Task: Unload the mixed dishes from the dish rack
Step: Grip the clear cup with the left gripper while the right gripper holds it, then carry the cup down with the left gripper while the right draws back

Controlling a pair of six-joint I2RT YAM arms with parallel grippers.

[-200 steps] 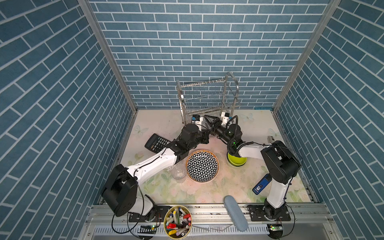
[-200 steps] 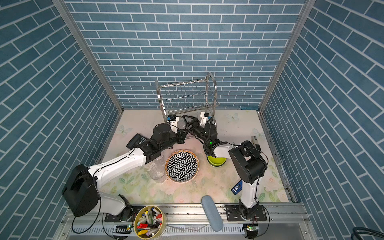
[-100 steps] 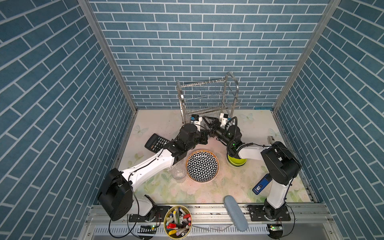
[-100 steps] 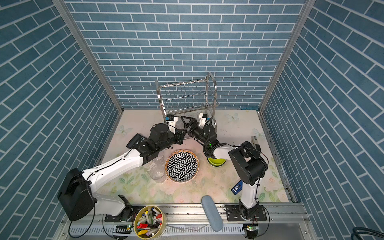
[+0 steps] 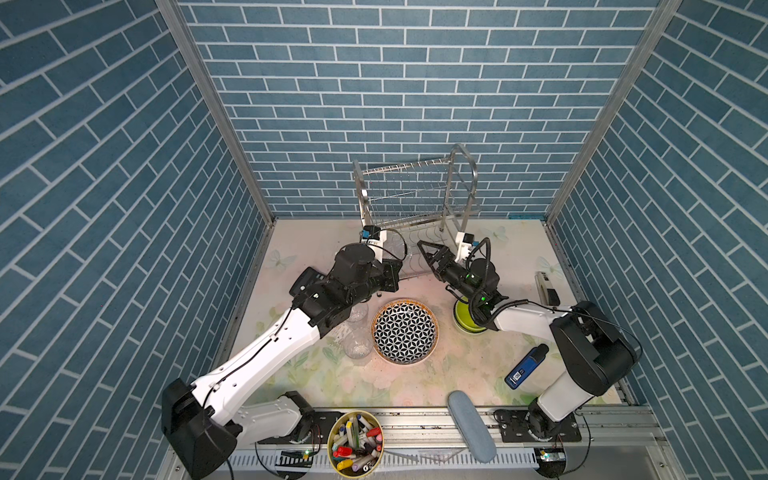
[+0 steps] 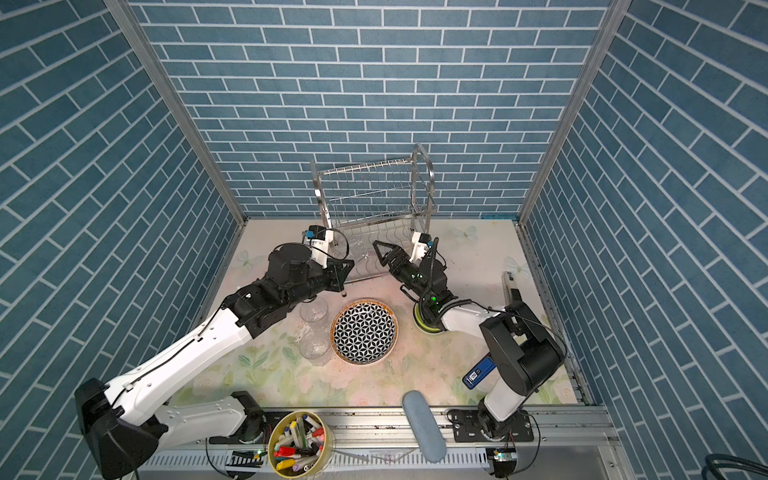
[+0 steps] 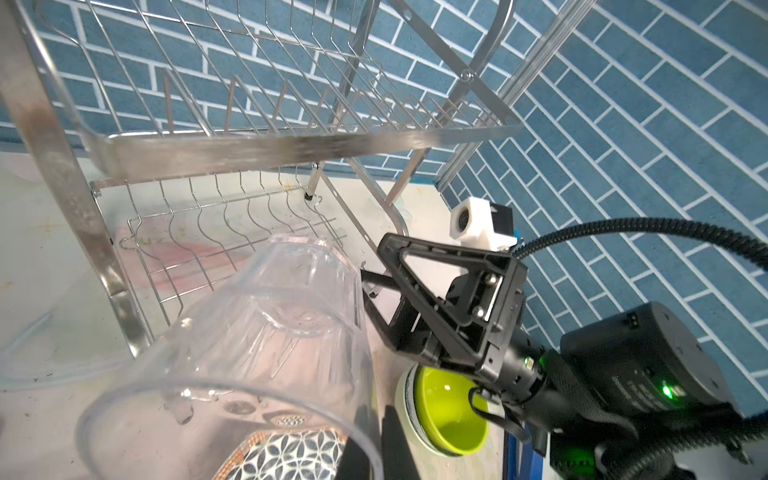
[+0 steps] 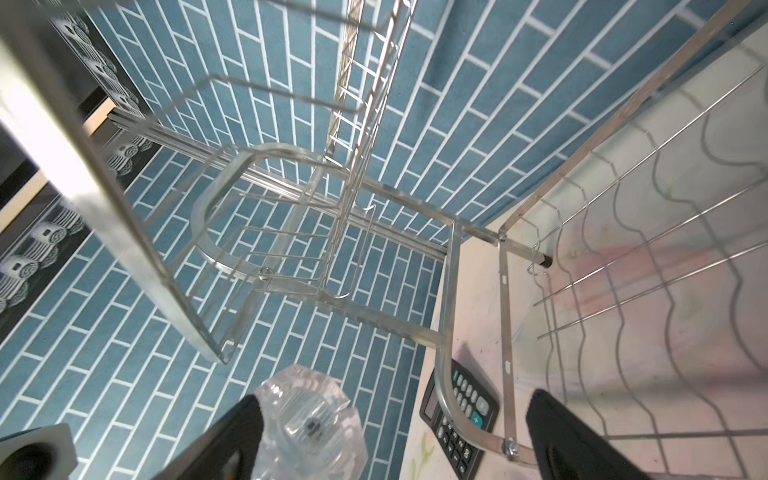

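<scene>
The dish rack (image 5: 415,195) stands at the back wall, and I see bare wire on both tiers (image 7: 257,232). My left gripper (image 7: 376,457) is shut on the rim of a clear glass tumbler (image 7: 270,332), which lies tilted at the rack's lower front (image 6: 359,251). My right gripper (image 8: 395,449) is open wide just short of the tumbler's base (image 8: 309,424), which lies close to one finger (image 8: 232,440). On the table sit two more tumblers (image 5: 357,332), the star-patterned plate (image 5: 405,330) and the lime bowl (image 5: 467,322), which is partly under my right arm.
A calculator (image 8: 461,411) lies left of the rack, partly under my left arm. A blue device (image 5: 525,365), a grey-blue case (image 5: 471,426) and a tub of markers (image 5: 355,440) sit at the front. A dark flat item (image 5: 546,286) lies by the right wall.
My right gripper's jaws have spread wider and drawn back from the tumbler's base. The left gripper has stayed shut on the rim, and both arms have shifted sideways, the left one also upwards.
</scene>
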